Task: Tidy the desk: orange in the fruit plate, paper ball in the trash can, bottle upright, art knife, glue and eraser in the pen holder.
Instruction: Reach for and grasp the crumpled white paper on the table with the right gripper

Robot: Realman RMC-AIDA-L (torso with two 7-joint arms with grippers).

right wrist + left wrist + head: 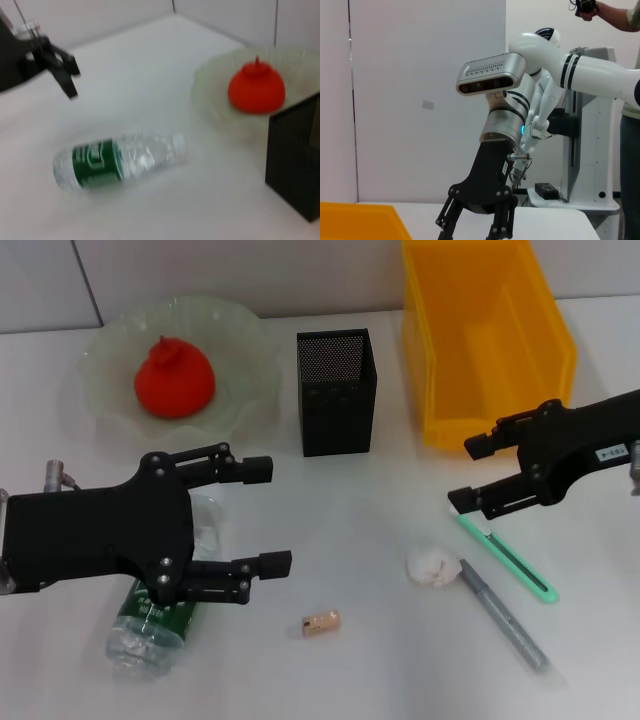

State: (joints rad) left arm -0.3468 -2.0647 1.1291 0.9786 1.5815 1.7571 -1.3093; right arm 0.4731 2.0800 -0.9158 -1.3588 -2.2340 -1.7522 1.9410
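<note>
Head view gives you the whole surface: the orange sits in the fruit plate at the far left corner, the pen holder stands mid-way along the far edge, and the trash can fills the far right corner. Your left gripper hangs above the lying bottle near the left edge, jaws spread wide and holding nothing. Your right gripper is just in front of the trash can, jaws wide too, over one end of the green art knife. The paper ball lies just beside a grey pen toward the near right, and the eraser rests near the middle of the near edge.
</note>
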